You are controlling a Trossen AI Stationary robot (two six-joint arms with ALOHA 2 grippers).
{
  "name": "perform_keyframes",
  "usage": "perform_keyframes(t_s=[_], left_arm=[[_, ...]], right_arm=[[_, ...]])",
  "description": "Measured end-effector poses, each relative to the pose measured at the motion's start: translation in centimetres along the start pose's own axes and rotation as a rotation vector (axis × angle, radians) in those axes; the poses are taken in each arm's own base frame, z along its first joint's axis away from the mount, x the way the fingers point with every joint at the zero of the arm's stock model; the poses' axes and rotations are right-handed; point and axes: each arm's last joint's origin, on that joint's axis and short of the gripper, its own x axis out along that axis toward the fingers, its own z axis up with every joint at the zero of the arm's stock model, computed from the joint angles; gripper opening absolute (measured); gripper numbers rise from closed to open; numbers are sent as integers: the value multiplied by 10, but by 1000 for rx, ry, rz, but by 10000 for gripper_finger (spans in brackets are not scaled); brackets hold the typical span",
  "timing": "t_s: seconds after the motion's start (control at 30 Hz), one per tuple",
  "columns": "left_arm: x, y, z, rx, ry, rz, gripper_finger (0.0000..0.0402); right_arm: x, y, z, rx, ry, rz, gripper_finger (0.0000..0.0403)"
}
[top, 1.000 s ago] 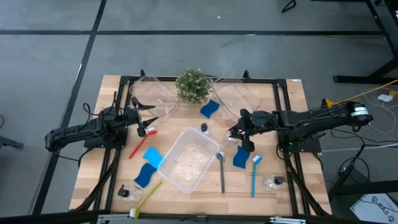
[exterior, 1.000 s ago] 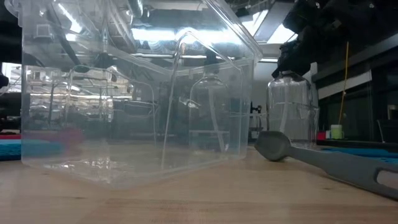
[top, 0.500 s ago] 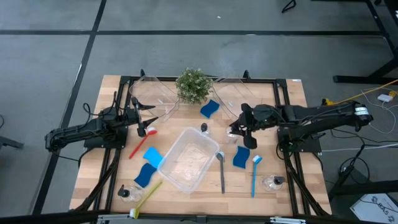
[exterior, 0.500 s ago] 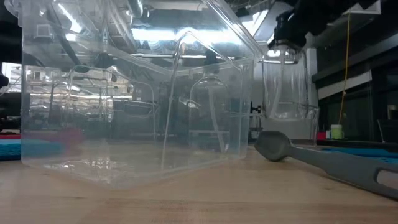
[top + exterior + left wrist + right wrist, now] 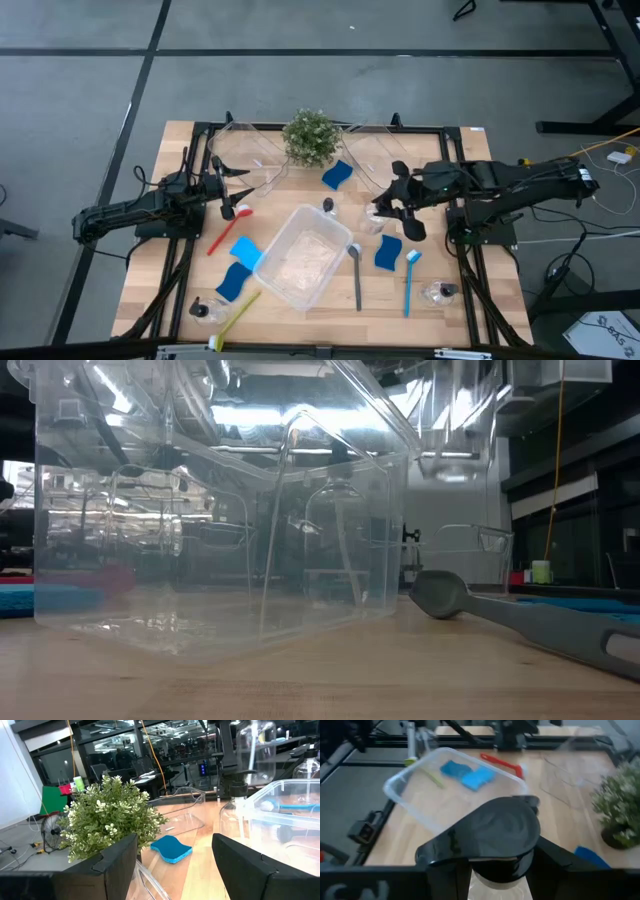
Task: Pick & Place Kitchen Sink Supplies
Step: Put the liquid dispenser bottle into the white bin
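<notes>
Right gripper [image 5: 392, 206] clamped on the black top of one small clear pump bottle [image 5: 504, 832], lifted clear of the wooden table [image 5: 460, 190].

Counted from above: four blue wavy-edged sponges, four long-handled utensils (red, grey, blue, yellow-green), three more pump bottles standing on the table. Left gripper [image 5: 232, 194] idle beside the red brush [image 5: 228, 230], fingers [image 5: 116, 865] apart.

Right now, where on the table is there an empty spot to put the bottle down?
The right hand holds a pump bottle. Bare wood shows along the front edge between the yellow-green brush and the grey utensil, and at the back right corner. Around the clear bin it is crowded with sponges and brushes.
</notes>
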Motion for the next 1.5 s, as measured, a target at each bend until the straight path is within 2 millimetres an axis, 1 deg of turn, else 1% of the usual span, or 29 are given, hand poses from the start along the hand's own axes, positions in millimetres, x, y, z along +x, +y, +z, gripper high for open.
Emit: perform_keyframes(t_s=[0.2, 0.27, 0.37, 0.5, 0.6, 0.77, 0.93, 1.1, 1.2, 1.4, 1.5], left_arm=[[0, 0, 0, 0, 0, 0, 251], [0, 0, 0, 0, 0, 0, 251], [0, 0, 0, 0, 0, 0, 251], [0, 0, 0, 0, 0, 0, 251], [0, 0, 0, 0, 0, 0, 251], [0, 0, 0, 0, 0, 0, 251], [0, 0, 0, 0, 0, 0, 251], [0, 0, 0, 0, 0, 0, 251], [0, 0, 0, 0, 0, 0, 251], [0, 0, 0, 0, 0, 0, 251], [0, 0, 0, 0, 0, 0, 251]], right_arm=[[-18, 17, 22, -53, -69, 76, 134], [-19, 22, 28, -61, -108, 99, 134], [-13, 30, 33, -74, -153, 130, 136], [3, 40, 38, -129, -197, 155, 145], [22, 45, 42, -163, -222, 159, 139], [55, 49, 40, -219, -207, 151, 135], [80, 50, 35, -265, -181, 138, 150], [93, 42, 31, -253, -146, 111, 136], [100, 38, 28, -249, -128, 98, 134], [118, 36, 20, -247, -80, 92, 153], [127, 37, 17, -247, -68, 93, 151]])
